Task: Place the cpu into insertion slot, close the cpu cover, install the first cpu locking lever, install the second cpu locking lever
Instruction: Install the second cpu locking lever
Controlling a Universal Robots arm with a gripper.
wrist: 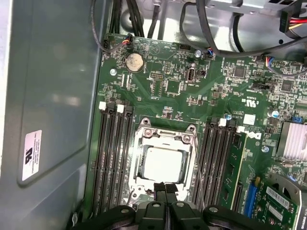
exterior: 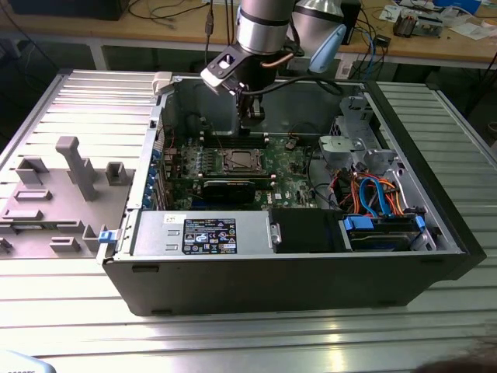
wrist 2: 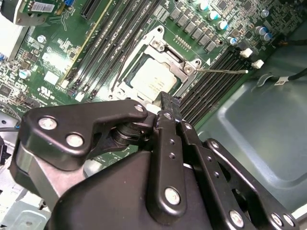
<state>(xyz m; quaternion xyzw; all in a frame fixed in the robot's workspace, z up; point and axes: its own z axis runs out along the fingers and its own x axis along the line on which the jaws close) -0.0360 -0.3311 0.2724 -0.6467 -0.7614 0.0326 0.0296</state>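
Your end effector [wrist: 165, 189], fingers pressed together and empty, hovers just above the cpu cover [wrist: 163, 139]; the cpu [wrist: 163, 164] sits directly beneath its tips.

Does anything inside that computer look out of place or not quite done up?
One thing: a thin wire lever juts sideways from the socket's corner across the memory slots rather than lying along the cover. The cpu sits flat and square under it. The pincer is closed, empty, at the socket's edge.
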